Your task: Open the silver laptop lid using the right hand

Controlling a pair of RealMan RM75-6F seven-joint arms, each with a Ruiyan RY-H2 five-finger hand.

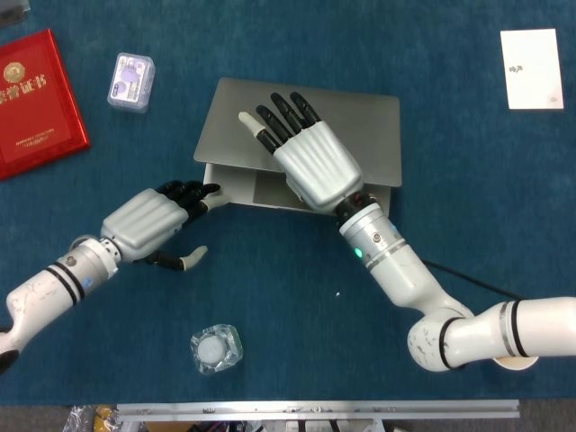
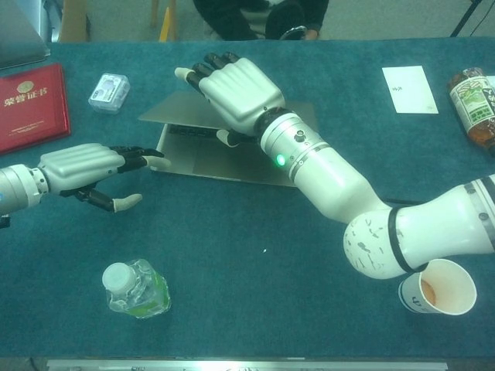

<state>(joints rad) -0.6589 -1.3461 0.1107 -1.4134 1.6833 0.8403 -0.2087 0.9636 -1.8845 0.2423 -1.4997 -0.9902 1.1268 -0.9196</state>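
The thin silver metal laptop (image 1: 301,135) sits at table centre w/ its lid part-raised; in the chest view the lid's front edge stands clear of the base and a strip of keyboard shows in the gap.

The right hand (image 1: 304,157) lies over the lid, palm down, dark fingers (image 1: 286,115) stretched toward 11 o'clock across the top. Its thumb appears tucked under the lid's front edge in the chest view, so it looks like a top-and-bottom pinch on the lid, prob. so the lid can be swung up by rotating the wrist. Contact under the edge is partly hidden, so that's a judgement.

The left hand (image 1: 153,223) comes in from 8 o'clock, fingers apart and holding nothing, fingertips (image 1: 209,193) at the base's front-left corner, touching or just beside it (can't tell which). Likely there to pin the base down so it doesn't lift or slide w/ the lid.

Task approx. early-to-mid: lid cracked, not upright yet.

Other stuff:
- red hardcover booklet w/ gold emblem (image 1: 34,99) at 10 o'clock
- small clear plastic box (image 1: 131,82) just beyond the laptop's left side
- clear plastic bottle w/ white cap (image 2: 135,288) at 7 o'clock
- white card (image 1: 531,68) at 2 o'clock
- paper cup (image 2: 438,287) at 4 o'clock
- brown bottle w/ green label (image 2: 476,106) far right
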